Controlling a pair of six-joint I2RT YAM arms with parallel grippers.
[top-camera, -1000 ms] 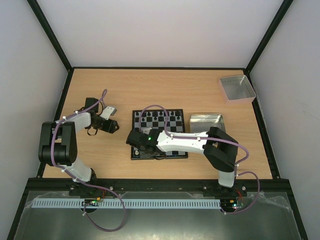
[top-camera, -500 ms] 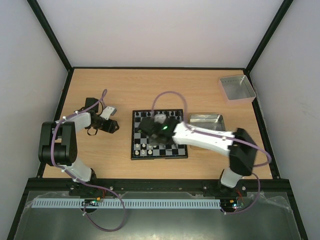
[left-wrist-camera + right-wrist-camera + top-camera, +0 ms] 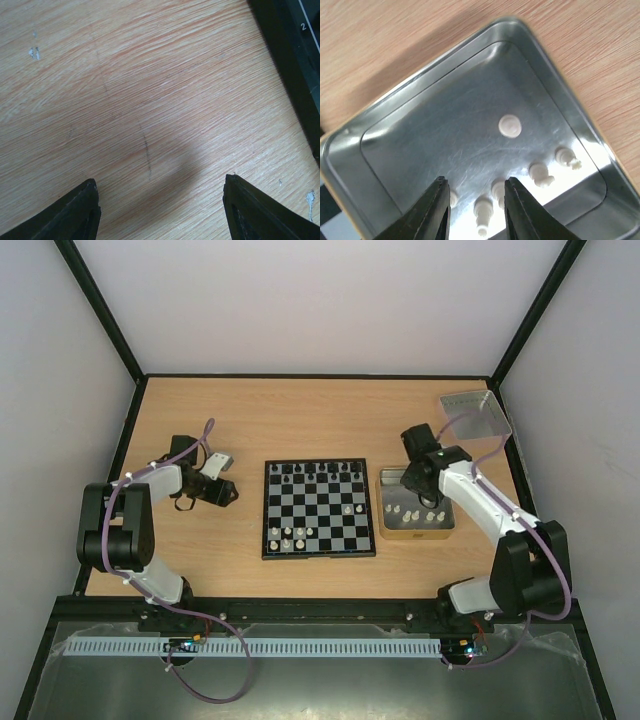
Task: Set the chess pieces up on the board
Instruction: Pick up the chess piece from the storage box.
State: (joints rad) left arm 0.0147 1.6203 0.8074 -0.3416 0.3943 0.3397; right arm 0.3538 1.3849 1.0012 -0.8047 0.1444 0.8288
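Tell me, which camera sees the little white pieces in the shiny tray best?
The right wrist view: the white pieces lie big and close in the metal tray. The top view shows them only as tiny specks. The left wrist view shows none, just bare table and the edge of the board.

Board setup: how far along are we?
Done: black pieces line the far edge of the board; a few white pieces stand near. In hand: nothing; the right gripper hovers open over the metal tray, the left gripper sits open aside. Left: the cream pieces lying in it.

Many chess pieces point(image 3: 289, 533) stand on board point(image 3: 321, 506)
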